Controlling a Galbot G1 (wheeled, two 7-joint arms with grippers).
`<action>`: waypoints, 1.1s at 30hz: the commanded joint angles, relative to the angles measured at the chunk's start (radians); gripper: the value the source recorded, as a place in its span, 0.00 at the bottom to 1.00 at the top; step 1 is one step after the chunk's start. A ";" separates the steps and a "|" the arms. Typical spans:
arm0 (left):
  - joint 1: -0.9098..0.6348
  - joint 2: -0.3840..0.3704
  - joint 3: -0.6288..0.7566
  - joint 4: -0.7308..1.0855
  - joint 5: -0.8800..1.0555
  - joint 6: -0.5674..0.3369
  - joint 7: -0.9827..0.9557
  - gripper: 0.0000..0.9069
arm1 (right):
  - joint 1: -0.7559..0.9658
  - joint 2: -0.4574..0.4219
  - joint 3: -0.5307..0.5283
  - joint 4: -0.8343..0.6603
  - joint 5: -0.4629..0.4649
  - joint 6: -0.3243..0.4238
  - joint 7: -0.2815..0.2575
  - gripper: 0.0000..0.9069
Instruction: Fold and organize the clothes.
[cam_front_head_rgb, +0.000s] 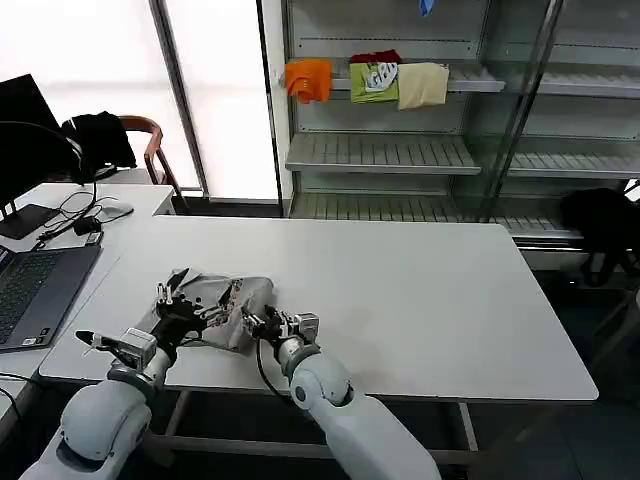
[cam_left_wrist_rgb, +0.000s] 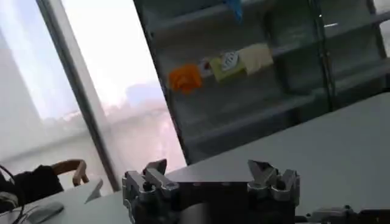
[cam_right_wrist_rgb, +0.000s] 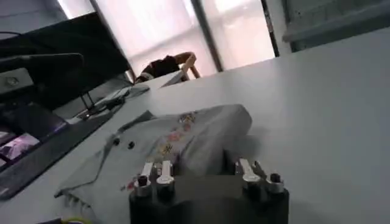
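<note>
Sitting near the front-left corner of the white table (cam_front_head_rgb: 420, 290), the grey shirt (cam_front_head_rgb: 222, 305) is bunched into a compact, uneven bundle, print (cam_right_wrist_rgb: 177, 135) showing on top, with an edge trailing toward the laptop (cam_front_head_rgb: 35, 290). Folding looks partly done: cloth is gathered in, but no neat rectangle yet; squaring and placing remain, as I judge it. Left gripper (cam_front_head_rgb: 178, 305) sits at the shirt's laptop-side edge, fingers (cam_left_wrist_rgb: 149, 179) spread apart, nothing between them. Right gripper (cam_front_head_rgb: 262, 322) is just beside the shirt's other side, fingers (cam_right_wrist_rgb: 152, 173) apart too, shirt lying just ahead. Neither is clamped on cloth.
</note>
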 joint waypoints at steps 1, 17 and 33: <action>0.007 0.000 -0.003 -0.003 0.000 -0.001 0.005 1.00 | 0.005 0.011 -0.005 -0.013 0.016 -0.002 0.001 0.00; 0.014 0.003 -0.015 -0.024 -0.012 0.004 0.004 1.00 | 0.002 -0.166 0.063 0.123 0.040 0.010 0.006 0.00; 0.015 0.002 0.004 -0.030 -0.013 0.008 0.001 1.00 | -0.109 -0.395 0.220 0.281 -0.002 0.009 -0.063 1.00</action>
